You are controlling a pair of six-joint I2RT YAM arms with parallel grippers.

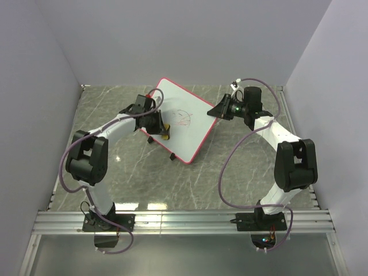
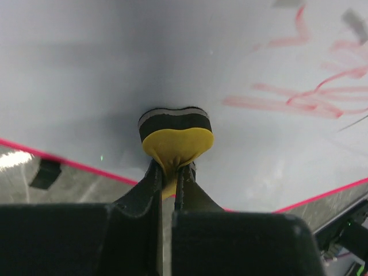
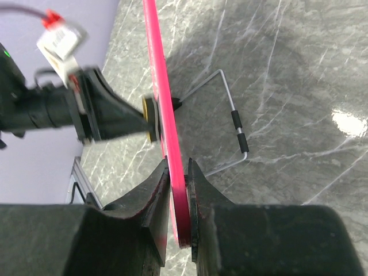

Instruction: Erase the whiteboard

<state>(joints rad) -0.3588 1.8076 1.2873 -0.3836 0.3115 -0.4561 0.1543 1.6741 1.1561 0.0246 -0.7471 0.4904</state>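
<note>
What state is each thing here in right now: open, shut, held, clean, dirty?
Whiteboard: tilted up on edge, clamped at its rim.
Scribbles: red, not yet wiped.
Eraser: pinched, touching the whiteboard.
Left gripper: shut on eraser.
Right gripper: shut on whiteboard.
Wire stand: folded out behind the whiteboard.

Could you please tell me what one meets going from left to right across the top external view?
The left arm's black elbow joint, left gripper pinching small yellow eraser, red pen scribbles on pink-framed whiteboard, right gripper clamping its edge, right arm's black elbow joint.
</note>
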